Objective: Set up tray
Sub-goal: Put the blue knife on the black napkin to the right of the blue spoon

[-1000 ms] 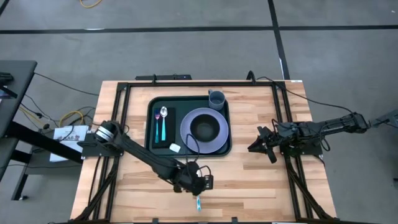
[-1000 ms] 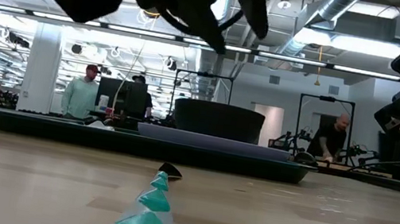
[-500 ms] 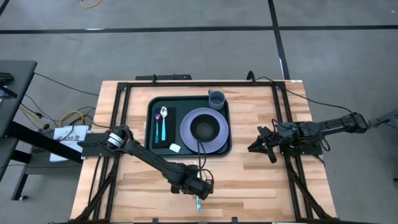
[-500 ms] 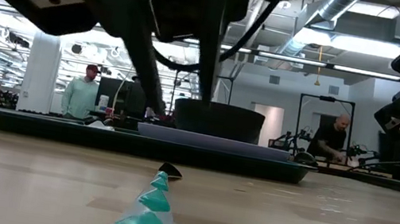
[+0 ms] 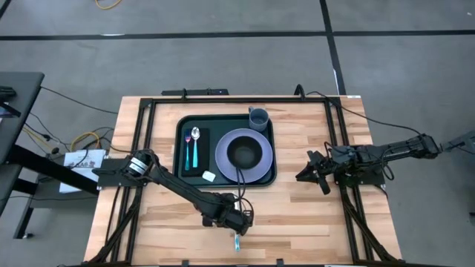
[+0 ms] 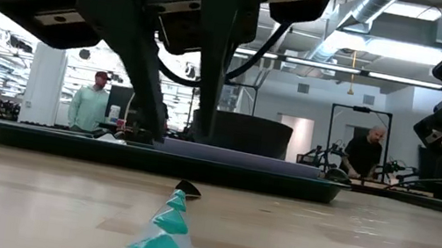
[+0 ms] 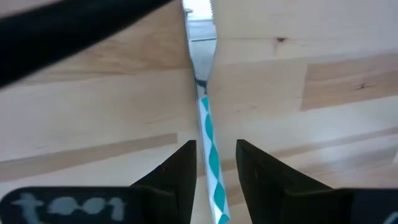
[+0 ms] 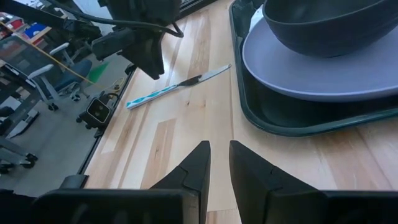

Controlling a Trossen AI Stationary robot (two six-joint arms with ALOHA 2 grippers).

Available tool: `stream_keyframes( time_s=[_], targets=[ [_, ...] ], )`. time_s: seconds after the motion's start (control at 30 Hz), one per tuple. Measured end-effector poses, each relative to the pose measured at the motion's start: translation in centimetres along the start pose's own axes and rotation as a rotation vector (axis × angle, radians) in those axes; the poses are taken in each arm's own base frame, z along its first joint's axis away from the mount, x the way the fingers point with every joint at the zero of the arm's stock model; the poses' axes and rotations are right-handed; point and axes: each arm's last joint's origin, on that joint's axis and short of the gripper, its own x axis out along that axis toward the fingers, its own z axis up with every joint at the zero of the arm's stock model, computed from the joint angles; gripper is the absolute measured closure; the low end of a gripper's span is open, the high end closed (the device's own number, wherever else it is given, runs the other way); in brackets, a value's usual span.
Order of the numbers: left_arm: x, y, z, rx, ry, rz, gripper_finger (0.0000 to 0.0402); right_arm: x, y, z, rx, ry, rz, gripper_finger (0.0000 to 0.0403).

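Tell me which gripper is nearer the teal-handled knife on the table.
Left. The left gripper hangs directly over the teal-handled knife, fingers open and straddling its handle in the left wrist view. The right gripper waits by the tray's right side, well away.

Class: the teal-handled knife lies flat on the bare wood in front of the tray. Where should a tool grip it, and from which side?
Grip the knife across its narrow teal handle, coming straight down from above: it lies flat, so only its long edges offer opposing faces. The left tool already straddles it.
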Motion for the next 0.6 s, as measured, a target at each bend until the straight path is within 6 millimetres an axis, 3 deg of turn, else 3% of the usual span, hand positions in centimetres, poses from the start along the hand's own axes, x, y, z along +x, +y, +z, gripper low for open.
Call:
stream_keyframes(
  time_s=[0.27,0.6],
  targets=[
    [3.6,-0.7,-0.1,0.025,0.068,-0.011,0.0302,0.0,0.0,0.0,0.000,-0.001,0.000,0.0349],
    [3.7,-0.1,0.2,0.014,0.038,0.058,0.0302,0.0,0.0,0.0,0.000,0.000,0.000,0.0349]
  ],
)
